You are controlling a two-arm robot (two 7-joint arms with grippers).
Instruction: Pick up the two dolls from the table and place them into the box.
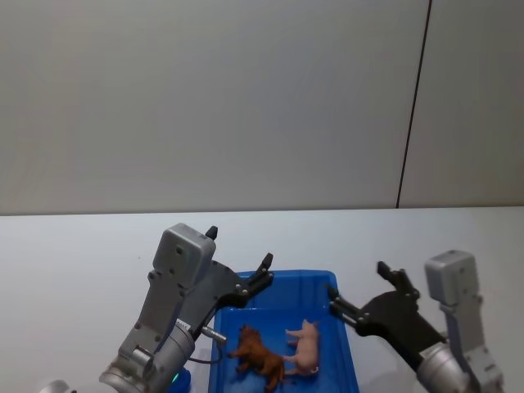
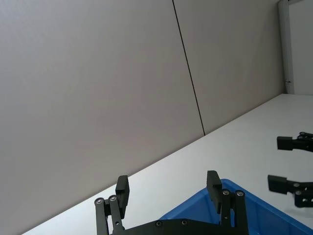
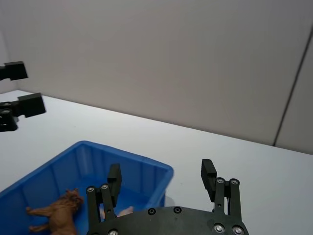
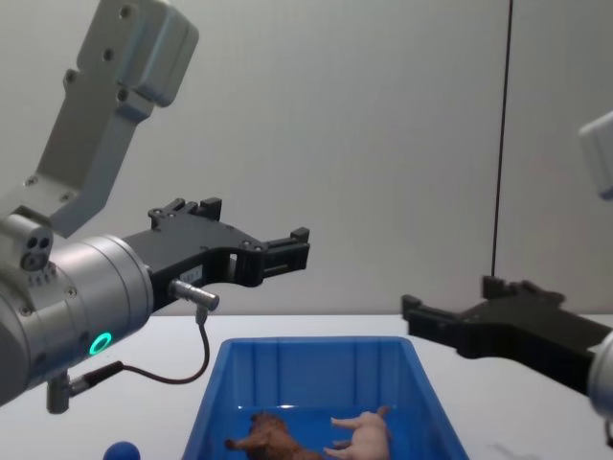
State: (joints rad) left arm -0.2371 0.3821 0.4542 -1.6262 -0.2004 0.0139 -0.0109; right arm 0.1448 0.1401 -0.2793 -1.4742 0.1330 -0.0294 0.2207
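Placement judged complete: the pale pink toy pig and dark brown shaggy toy animal lie side by side inside the bright blue plastic bin on the white counter, while the left gripper and right gripper flank it, fingers apart and empty, needing only withdrawal.

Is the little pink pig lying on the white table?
No, the pink pig lies inside the blue box, next to the brown doll.

The box stands on the table. In the box the pig lies right, the other doll left. The left gripper hangs over the box's left rim, the right gripper by its right rim.
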